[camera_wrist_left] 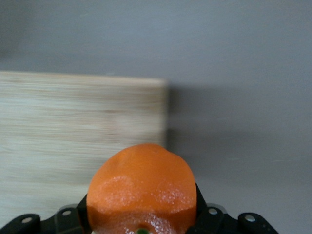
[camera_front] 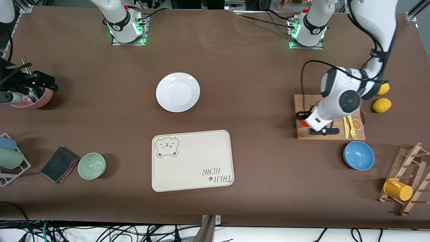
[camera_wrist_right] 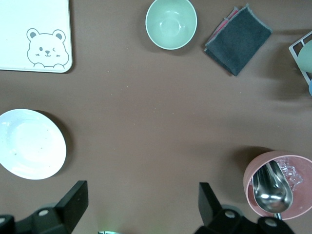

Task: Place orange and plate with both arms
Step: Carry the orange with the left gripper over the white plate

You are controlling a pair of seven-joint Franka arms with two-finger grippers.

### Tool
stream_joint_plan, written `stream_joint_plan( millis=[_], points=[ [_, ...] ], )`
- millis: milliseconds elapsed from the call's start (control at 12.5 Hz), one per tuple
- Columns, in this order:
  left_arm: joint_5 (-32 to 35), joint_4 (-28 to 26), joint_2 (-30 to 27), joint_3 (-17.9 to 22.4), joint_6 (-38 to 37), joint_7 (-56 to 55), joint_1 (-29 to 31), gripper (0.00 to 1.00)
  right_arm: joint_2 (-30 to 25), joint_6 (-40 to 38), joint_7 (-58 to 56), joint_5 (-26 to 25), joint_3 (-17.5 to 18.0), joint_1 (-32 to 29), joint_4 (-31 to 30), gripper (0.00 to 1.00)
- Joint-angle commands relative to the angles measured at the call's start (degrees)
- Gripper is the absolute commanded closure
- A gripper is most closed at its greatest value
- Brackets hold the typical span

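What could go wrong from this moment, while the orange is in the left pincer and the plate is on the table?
1. The left pincer is shut on the orange low over the wooden board; the round fruit could slip out on the way.
2. A yellow fork and a yellow knife lie on that board; a low arm could knock them.
3. The right pincer is open over bare table beside the pink cup, apart from the plate; reaching could bump the cup.

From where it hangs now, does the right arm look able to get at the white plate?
Probably yes. The right gripper hangs open over bare table near the pink cup, and nothing stands between it and the plate. The left gripper is away at the cutting board, closed on the orange.
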Motion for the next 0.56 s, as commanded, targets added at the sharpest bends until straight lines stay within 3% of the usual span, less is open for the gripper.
stream_joint_plan(
  millis=[0,161,482],
  points=[
    [-6.2,8.25,5.31,-9.28,-1.7,-16.92,-0.68,0.89,-0.08,-0.47,0.21,0.9,-0.01,-0.07,0.64,0.0],
    [-6.31,13.44,9.0,-12.65,-1.44,-27.21,-6.54,0.89,-0.08,-0.47,0.21,0.99,-0.01,-0.07,0.73,0.0],
    [-6.13,26.69,17.96,-12.4,-1.17,-38.66,-23.85,0.89,-0.08,-0.65,0.21,0.9,-0.01,-0.07,0.73,0.0]
  ],
)
